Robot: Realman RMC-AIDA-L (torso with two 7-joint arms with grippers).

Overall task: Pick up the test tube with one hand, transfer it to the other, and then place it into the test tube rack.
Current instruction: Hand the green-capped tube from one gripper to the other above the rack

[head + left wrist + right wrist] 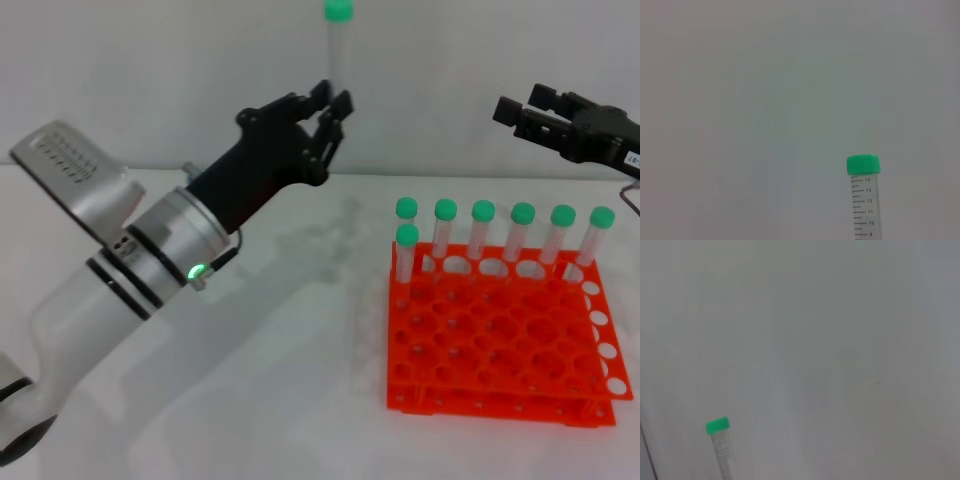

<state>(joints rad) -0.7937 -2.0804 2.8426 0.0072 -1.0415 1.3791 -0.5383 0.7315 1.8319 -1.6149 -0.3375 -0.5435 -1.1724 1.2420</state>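
Observation:
My left gripper (328, 118), black on a white-and-silver arm, is shut on the test tube (337, 50) and holds it upright, green cap up, well above the table. The tube also shows in the left wrist view (863, 200) and in the right wrist view (721, 447). My right gripper (520, 110), black with a white label, hangs open at the upper right, apart from the tube and above the rack's far side. The orange-red test tube rack (500, 340) stands on the table at the right.
Several green-capped tubes (483, 235) stand in the rack's far row, with one more (406, 255) in the second row at its left end. The white table (250, 380) stretches in front of my left arm.

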